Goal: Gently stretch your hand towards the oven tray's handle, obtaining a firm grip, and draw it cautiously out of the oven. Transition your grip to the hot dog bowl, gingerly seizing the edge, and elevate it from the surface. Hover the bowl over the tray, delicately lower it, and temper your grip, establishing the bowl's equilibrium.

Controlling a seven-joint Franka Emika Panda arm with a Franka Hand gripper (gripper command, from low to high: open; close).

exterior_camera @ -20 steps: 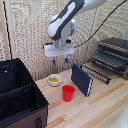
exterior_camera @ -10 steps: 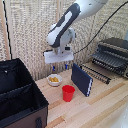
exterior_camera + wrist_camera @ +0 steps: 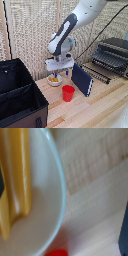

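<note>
The hot dog bowl [image 3: 54, 79], small and white with yellow pieces inside, sits on the wooden table by the back wall. My gripper [image 3: 56, 75] hangs right over it, fingertips down at its rim, and looks open with nothing held. The wrist view is filled by the hot dog bowl [image 3: 35, 223], its rim curving through the middle and the yellow food [image 3: 17, 178] close up. The oven [image 3: 114, 54] stands at the exterior view's right, with the oven tray [image 3: 101, 71] sticking out of its front over the table.
A red cup [image 3: 68, 93] stands just in front of the bowl; its rim shows as the red cup [image 3: 59, 252] in the wrist view. An upright dark blue book [image 3: 82, 80] is between bowl and oven. A large black bin [image 3: 20, 97] fills the exterior view's left.
The gripper has dropped a little lower over the bowl. Bowl, cup, book and tray have not moved.
</note>
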